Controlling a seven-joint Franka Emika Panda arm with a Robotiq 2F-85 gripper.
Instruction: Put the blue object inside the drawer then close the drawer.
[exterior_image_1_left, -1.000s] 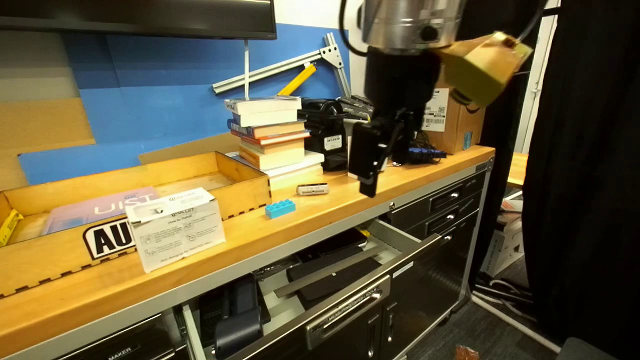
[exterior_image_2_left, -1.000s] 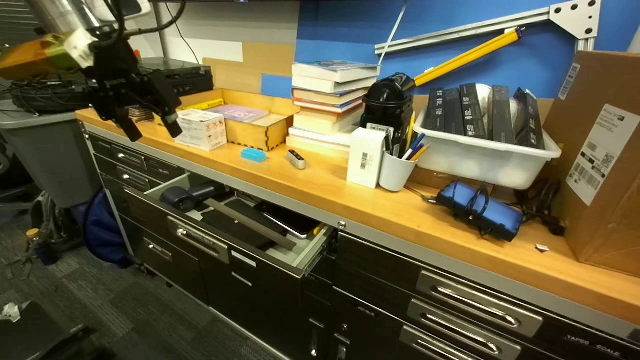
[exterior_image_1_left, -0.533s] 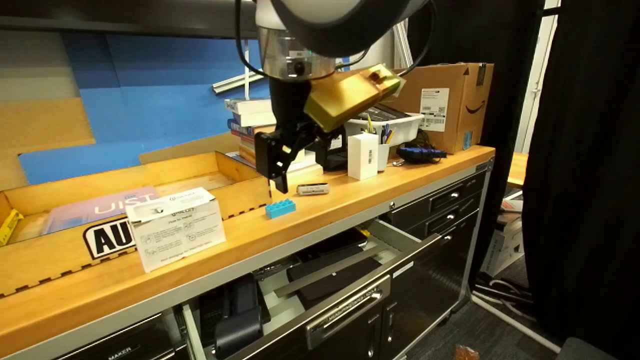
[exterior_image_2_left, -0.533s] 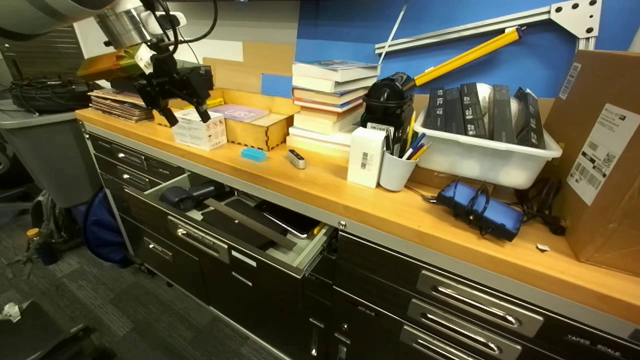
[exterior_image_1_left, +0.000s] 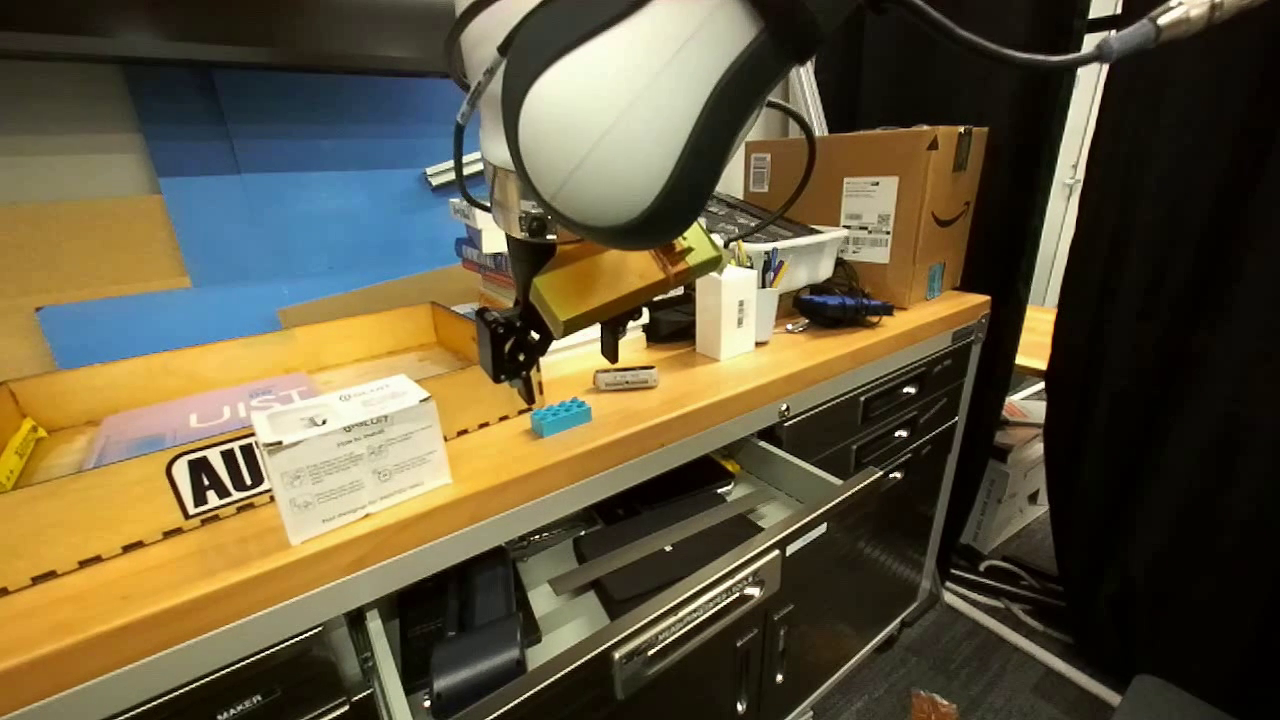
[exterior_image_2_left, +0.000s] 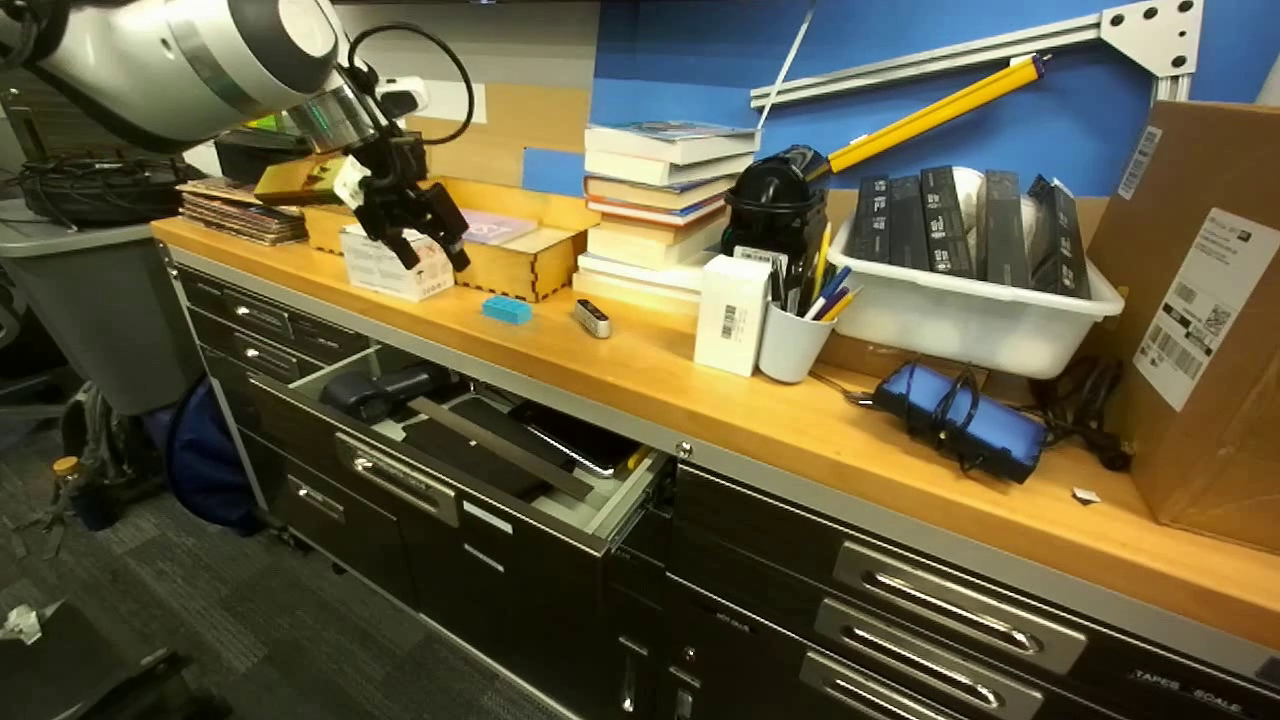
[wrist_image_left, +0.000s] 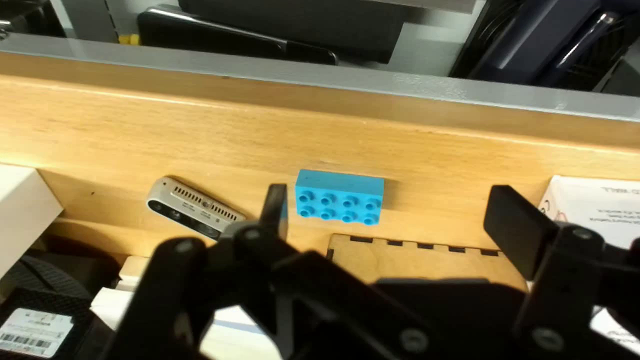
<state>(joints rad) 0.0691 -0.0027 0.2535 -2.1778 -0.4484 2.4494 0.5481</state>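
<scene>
Blue block (wrist_image_left: 340, 196) is lying studs up on the bench (exterior_image_2_left: 640, 370), between the wooden tray (exterior_image_2_left: 505, 272) and the front edge, a silver device (exterior_image_1_left: 626, 378) sitting near it and a white box (exterior_image_1_left: 355, 465) standing off the opposite way. Fingers (wrist_image_left: 517, 227) are standing wide apart, holding nothing, hanging above the bench and clear of the block. In the wrist view the block is showing off-centre, sitting nearer the finger on the silver device's side. Drawer (exterior_image_2_left: 310, 425) is standing open below the bench top, with a long strip (exterior_image_2_left: 502, 449) and some dark gear (exterior_image_1_left: 665, 572) lying inside.

Step in hand, as I am judging it: alignment for the grasp; stowing and closing are both waiting. Next move is calling for a small sideways correction, then a straight descent and a squeeze on the block's short ends (tray wall is running close behind, so little slack there, I am guessing). After that I am expecting a lift past the front edge, a release over the bare grey patch showing in the drawer, and a push on its front until it is sitting flush.
</scene>
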